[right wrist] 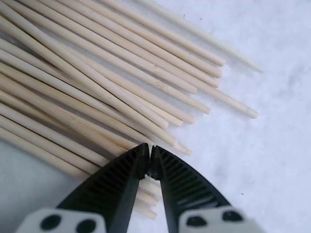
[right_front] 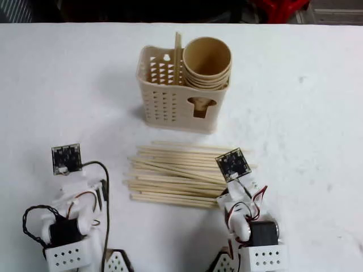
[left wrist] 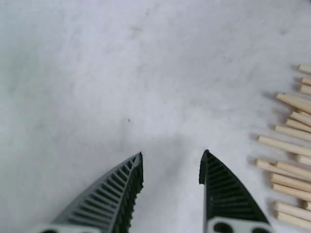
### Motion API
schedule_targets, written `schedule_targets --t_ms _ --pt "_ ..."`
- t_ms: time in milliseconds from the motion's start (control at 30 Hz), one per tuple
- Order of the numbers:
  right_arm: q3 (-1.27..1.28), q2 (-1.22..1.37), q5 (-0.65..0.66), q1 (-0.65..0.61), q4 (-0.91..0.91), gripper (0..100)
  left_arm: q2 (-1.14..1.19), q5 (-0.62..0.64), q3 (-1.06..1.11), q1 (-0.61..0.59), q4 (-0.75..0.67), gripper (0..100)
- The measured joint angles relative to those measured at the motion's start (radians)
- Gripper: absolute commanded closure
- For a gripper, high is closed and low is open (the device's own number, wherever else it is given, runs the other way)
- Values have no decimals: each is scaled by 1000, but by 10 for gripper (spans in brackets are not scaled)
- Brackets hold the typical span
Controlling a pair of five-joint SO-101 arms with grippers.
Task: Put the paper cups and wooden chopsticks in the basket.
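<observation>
Lying side to side before the basket (right_front: 170, 107), the chopsticks (right_front: 176, 175) had one end under the right gripper (right wrist: 149, 158), closed on nothing; the open left gripper (left wrist: 171, 160) sat just beside the other end.

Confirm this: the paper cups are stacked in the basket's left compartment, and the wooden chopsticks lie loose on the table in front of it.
Wrong compartment. The high view shows the stacked paper cups in the right compartment of the basket, not the left. The wooden chopsticks do lie loose on the table in front of it.
</observation>
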Motion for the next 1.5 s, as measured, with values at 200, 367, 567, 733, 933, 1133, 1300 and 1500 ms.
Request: schedule_targets --t_ms 200,367,567,733,933,1133,1300,1500 --pt "0 0 0 0 0 980 0 0 0 0 0 800" --pt "0 0 0 0 0 980 0 0 0 0 0 800" --pt "0 0 0 0 0 980 0 0 0 0 0 800" --pt "0 0 0 0 0 980 0 0 0 0 0 800" --pt "0 0 0 0 0 979 0 0 0 15 0 800" --pt "0 0 0 -72 0 981 0 0 0 84 0 800" --pt "0 0 0 -167 0 978 0 0 0 101 0 800" --pt "0 0 0 -158 -29 978 0 0 0 101 0 797"
